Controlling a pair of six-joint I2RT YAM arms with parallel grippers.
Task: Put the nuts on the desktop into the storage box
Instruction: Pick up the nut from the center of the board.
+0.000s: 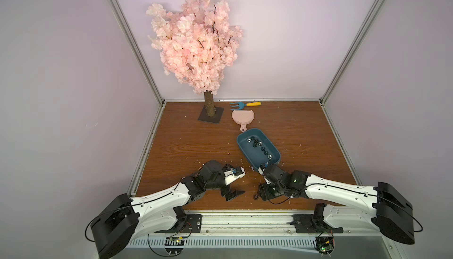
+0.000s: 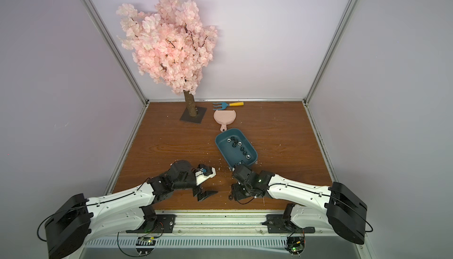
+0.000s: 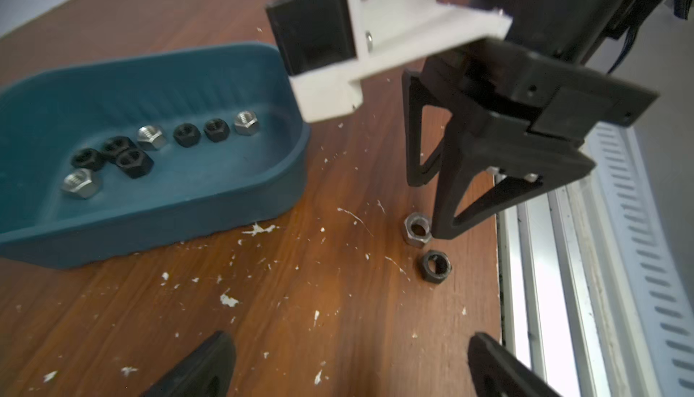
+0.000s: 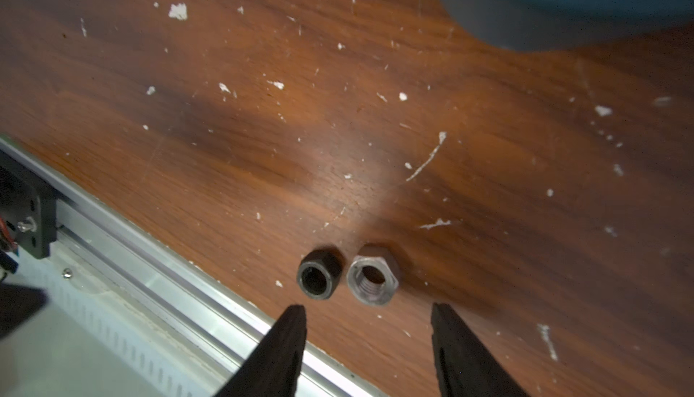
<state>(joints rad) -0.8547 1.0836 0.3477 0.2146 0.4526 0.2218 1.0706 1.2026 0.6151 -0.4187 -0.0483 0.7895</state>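
- Most of the nuts (image 3: 186, 134) are already lined up inside the storage box (image 3: 210, 203). As far as we can see, only two are left out on the desktop (image 1: 196, 147).
- The leftovers are a silver nut (image 4: 371, 280) and a black nut (image 4: 319, 278). They lie flat and nearly touching, just off the box's near short end, and the silver one is closer to the box.
- Our right gripper (image 4: 368, 320) hovers low over the pair. Its jaws are parted wider than a nut, nothing is in them, and they're roughly lined up on the silver one.
- Our left gripper (image 3: 349, 342) is spread wide and empty, a bit further out from the box. We'd just leave it parked.
- The tricky bit is probably that tiny gap between the nuts, since a finger could land on the black one and flick it away from the box.
- So we'd twist the wrist to pinch the silver nut across the line of the pair and go right down to the board. Then we squeeze on the flats, lift clear of the box wall, and let go low over a bare patch inside.
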